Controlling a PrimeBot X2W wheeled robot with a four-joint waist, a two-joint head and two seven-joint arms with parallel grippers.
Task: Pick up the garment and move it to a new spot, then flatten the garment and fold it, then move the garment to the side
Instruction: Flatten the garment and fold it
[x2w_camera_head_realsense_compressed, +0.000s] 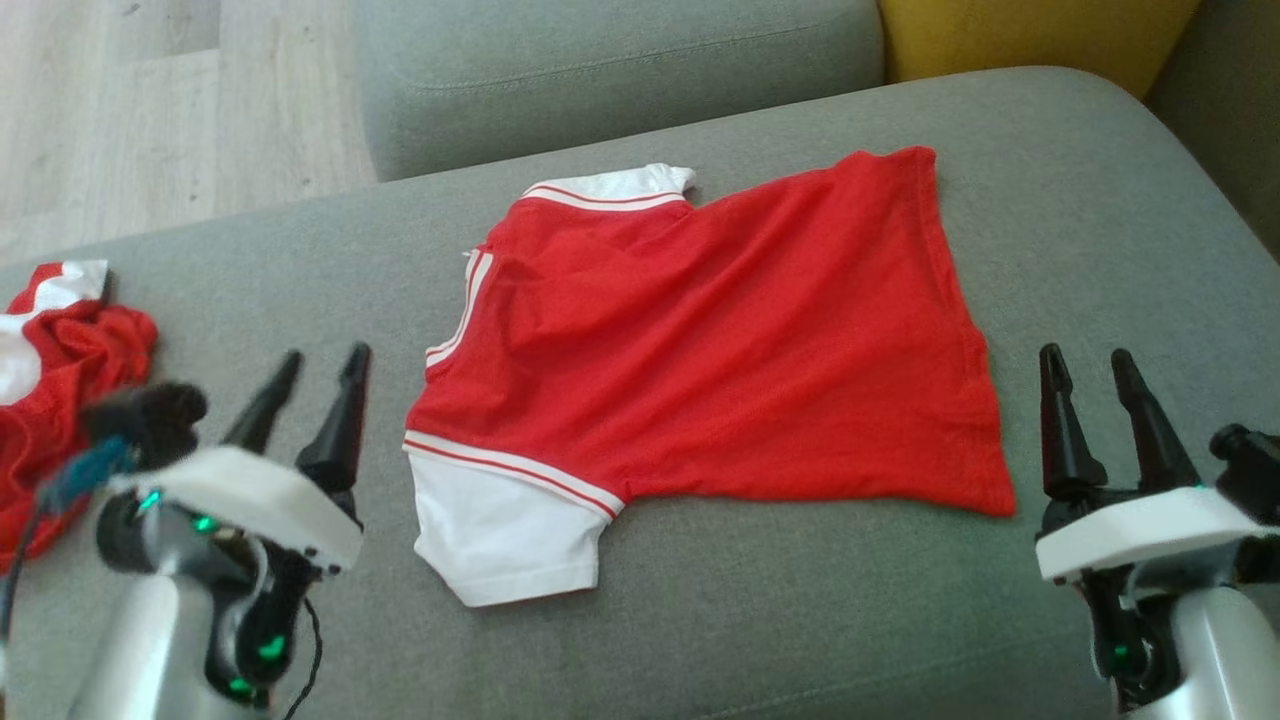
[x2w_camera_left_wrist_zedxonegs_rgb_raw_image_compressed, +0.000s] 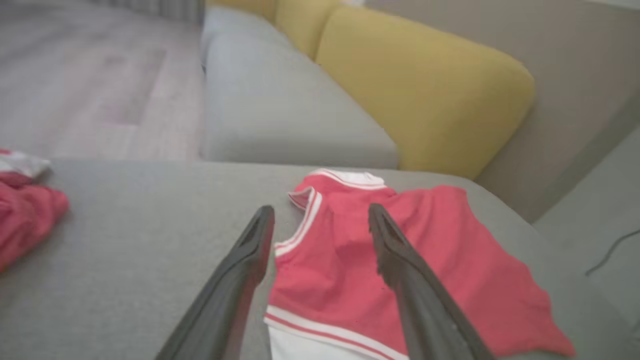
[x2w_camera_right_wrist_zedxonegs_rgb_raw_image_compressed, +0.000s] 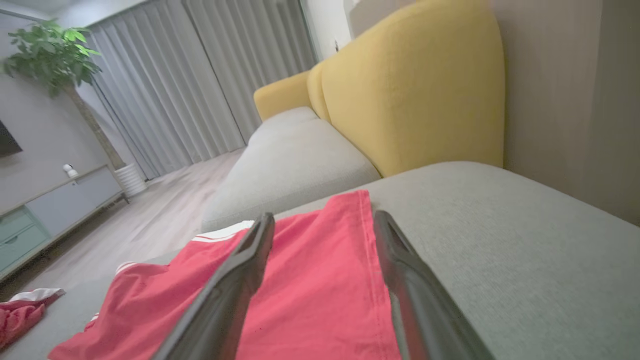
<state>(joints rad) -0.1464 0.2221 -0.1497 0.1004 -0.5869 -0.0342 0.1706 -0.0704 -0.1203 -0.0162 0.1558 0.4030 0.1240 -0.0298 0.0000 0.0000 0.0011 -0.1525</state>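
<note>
The red garment (x2w_camera_head_realsense_compressed: 720, 340) is lying spread out on the grey seat cushion (x2w_camera_head_realsense_compressed: 800, 620), between the two grippers. Its collar and white, red-striped sleeves are facing the robot's left and its hem is facing the right. One white sleeve (x2w_camera_head_realsense_compressed: 505, 530) is sticking out toward the robot, and the cloth is showing a few shallow wrinkles across the middle.

The left gripper (x2w_camera_head_realsense_compressed: 324, 353) is holding its fingers spread apart with nothing between them. It is pointing away from the robot just beside the garment's shoulder edge, not touching it. The right gripper (x2w_camera_head_realsense_compressed: 1086, 353) is likewise standing wide and empty, just beside the hem's near corner.

At the far left of the cushion, a crumpled red-and-white heap (x2w_camera_head_realsense_compressed: 70, 370) is lying well apart from the garment. It is probably a second piece of clothing, though the picture's edge is cutting it off. Nothing is lying between either gripper and the garment.

Beyond the cushion, another grey seat (x2w_camera_head_realsense_compressed: 600, 70) is adjoining it, a yellow back cushion (x2w_camera_head_realsense_compressed: 1030, 35) is rising behind, and pale wooden floor (x2w_camera_head_realsense_compressed: 150, 100) is showing at the upper left.
</note>
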